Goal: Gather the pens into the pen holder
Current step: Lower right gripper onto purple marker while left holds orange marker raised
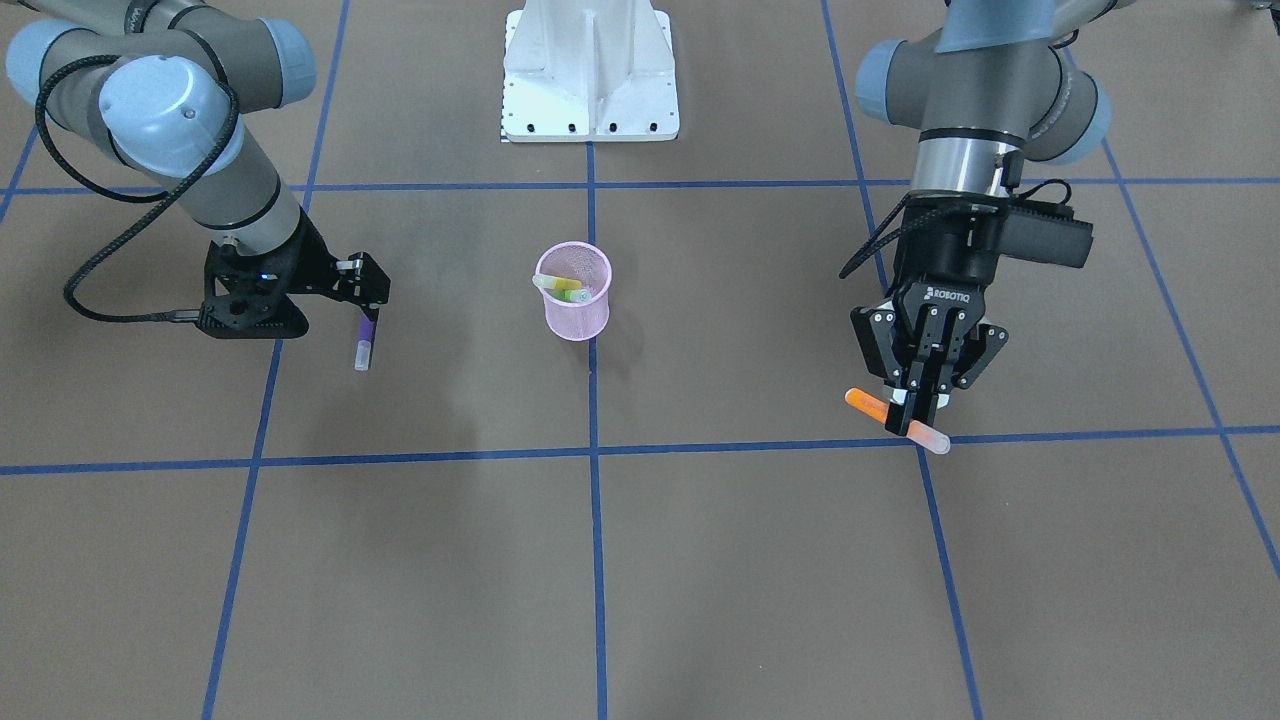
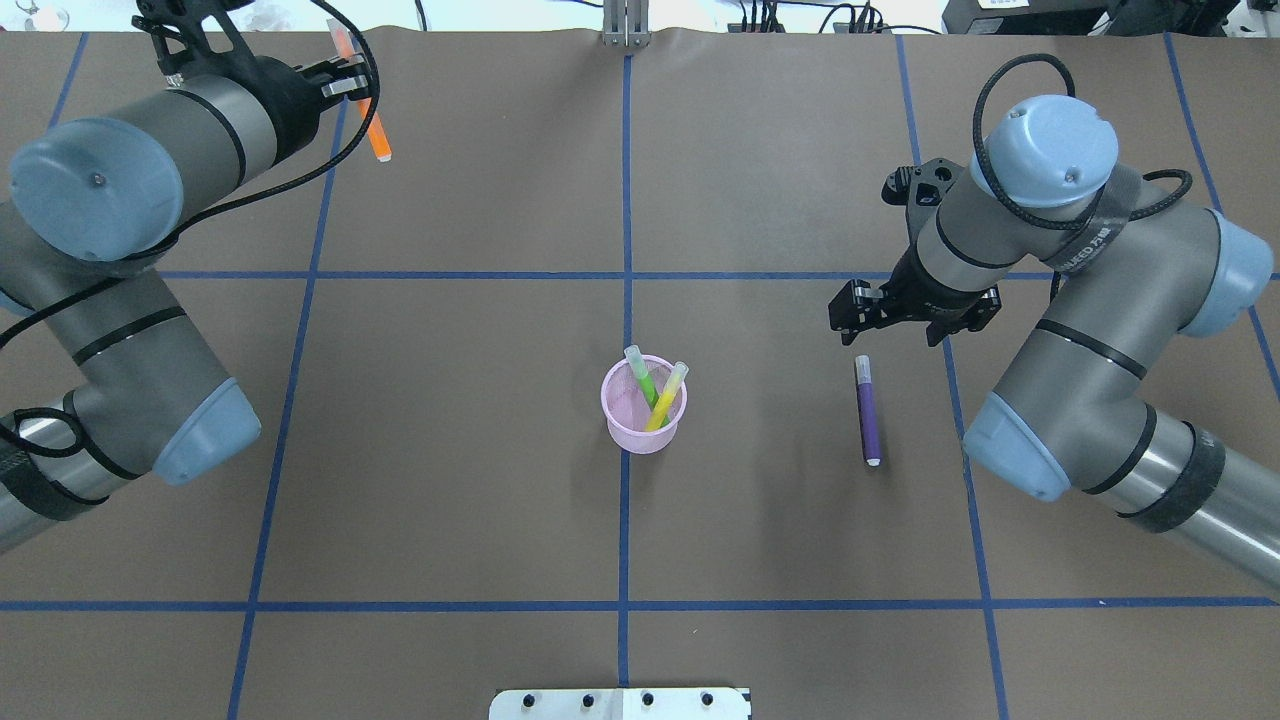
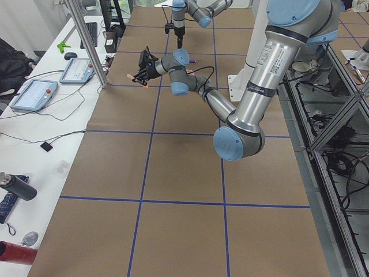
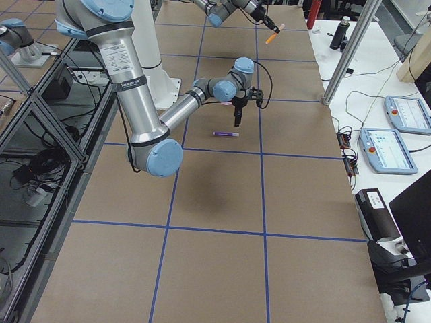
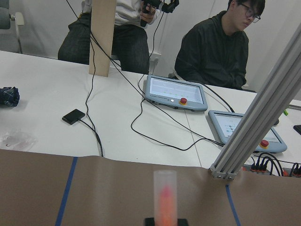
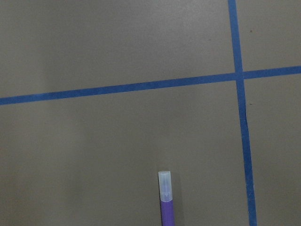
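Observation:
The pink mesh pen holder [image 2: 644, 412] [image 1: 574, 305] stands upright at the table's middle with a green pen [image 2: 645, 380] and a yellow pen [image 2: 668, 395] leaning inside. My left gripper [image 2: 350, 82] [image 1: 918, 405] is shut on the orange pen [image 2: 374, 128] [image 1: 872, 403] [image 5: 165, 200], held crosswise above the far left of the table. The purple pen [image 2: 867, 412] [image 1: 364, 338] [image 6: 165, 202] lies flat on the table, right of the holder. My right gripper [image 2: 866, 318] [image 1: 366, 290] hovers open just above its capped end, not touching it.
Blue tape lines grid the brown table. The white robot base [image 1: 590, 70] sits at the near edge. Past the far edge, the left wrist view shows control tablets [image 5: 174, 92], cables, an aluminium post [image 5: 256, 127] and seated people.

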`<state>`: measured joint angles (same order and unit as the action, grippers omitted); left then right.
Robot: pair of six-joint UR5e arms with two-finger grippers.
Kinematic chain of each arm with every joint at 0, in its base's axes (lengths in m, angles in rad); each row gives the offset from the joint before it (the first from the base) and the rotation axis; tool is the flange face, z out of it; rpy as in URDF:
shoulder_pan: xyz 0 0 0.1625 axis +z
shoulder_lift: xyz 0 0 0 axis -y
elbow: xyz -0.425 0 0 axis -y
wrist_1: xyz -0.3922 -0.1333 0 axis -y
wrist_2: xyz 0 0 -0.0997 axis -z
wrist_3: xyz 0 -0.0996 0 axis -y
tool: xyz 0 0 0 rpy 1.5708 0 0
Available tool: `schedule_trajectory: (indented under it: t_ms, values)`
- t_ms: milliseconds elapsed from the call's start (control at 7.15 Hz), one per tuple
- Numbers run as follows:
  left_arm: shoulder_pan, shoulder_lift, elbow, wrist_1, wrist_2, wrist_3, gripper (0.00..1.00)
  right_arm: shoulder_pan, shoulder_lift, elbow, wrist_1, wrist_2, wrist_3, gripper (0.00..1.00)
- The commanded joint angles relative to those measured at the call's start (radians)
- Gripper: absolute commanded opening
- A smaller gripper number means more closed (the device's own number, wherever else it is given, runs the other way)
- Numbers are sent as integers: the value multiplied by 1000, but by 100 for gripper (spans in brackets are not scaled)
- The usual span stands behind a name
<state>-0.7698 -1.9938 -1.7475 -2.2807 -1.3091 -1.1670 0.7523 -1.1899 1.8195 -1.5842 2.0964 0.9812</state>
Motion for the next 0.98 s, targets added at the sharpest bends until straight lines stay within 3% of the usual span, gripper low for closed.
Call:
schedule_trajectory:
  t_ms: [0,559,839]
  values:
    - [42,-2,45,-63,59,0,0,-22,-5,-26,7,-1,-31,97]
    - [130,-5,36,-166,70,12,0,-44,-8,-95,100,1,-33,97]
    - [202,-42,37,-166,140,10,0,-45,-14,-115,136,7,-33,95]
